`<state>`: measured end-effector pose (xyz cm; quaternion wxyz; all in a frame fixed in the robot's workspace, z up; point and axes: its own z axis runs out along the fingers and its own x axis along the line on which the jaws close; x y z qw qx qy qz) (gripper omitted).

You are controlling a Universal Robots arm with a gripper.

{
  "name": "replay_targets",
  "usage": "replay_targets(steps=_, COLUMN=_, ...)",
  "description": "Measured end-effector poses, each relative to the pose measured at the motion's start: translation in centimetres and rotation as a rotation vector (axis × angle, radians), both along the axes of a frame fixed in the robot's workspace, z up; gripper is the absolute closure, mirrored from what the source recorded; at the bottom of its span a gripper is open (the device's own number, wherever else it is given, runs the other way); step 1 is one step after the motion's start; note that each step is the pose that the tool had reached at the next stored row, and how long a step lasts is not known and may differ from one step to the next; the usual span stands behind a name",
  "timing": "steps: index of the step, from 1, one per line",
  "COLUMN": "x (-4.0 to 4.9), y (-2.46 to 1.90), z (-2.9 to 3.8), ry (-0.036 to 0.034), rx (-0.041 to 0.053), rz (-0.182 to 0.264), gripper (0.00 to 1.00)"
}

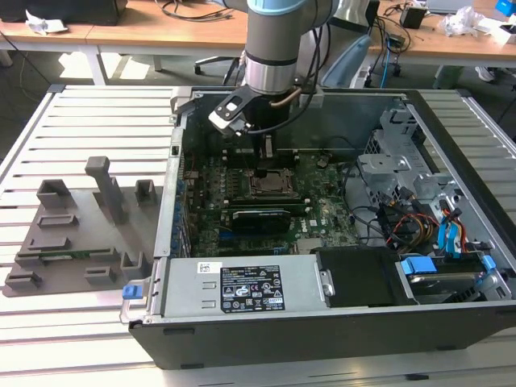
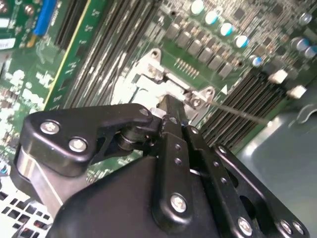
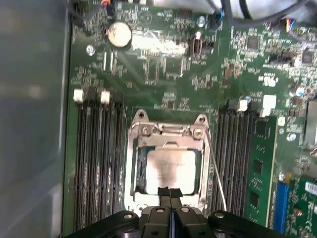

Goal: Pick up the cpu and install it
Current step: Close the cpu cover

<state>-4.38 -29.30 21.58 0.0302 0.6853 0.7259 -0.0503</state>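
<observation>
First wrist view: the cpu (image 3: 171, 171) lies flat inside the metal socket frame (image 3: 167, 130) on the green board (image 3: 163, 74), its silvery top bare, with banks of memory slots (image 3: 96, 158) along 2 opposite sides of the frame. The pincer (image 3: 169, 192) hangs over the chip's edge farthest from the frame's screwed bar, its 2 fingers drawn narrow, pressed together with nothing visible between them. In the exterior view the pincer (image 1: 267, 149) reaches down into the open computer case (image 1: 322, 339), near the case's far wall, and the case lies on the slatted table (image 1: 97, 113). To do this seating well, I judge the chip should rest square and level in the frame with no downward force, and the fingers should stay off the thin lever wire (image 3: 216, 173) beside the socket. Hard to make out: whether the tips touch the chip, whether its edge beneath them is fully seated, and whether the frame overlaps the chip's rim.
</observation>
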Motion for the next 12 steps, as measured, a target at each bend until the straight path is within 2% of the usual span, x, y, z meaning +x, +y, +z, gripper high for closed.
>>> replay_targets(steps=2, x=-0.15, y=0.00, z=-0.21, ry=0.0002, rx=0.0112, rz=0.002, gripper=0.89)
replay_targets(steps=4, x=-0.19, y=0.00, z=-0.37, ry=0.0001, rx=0.0279, rz=0.003, gripper=0.89)
replay_targets(steps=5, x=-0.20, y=0.01, z=-0.56, ry=-0.0001, rx=0.0315, rz=0.004, gripper=0.89)
replay_targets(steps=12, x=-0.20, y=-0.01, z=-1.22, ry=0.0012, rx=0.0306, rz=0.030, gripper=0.89)
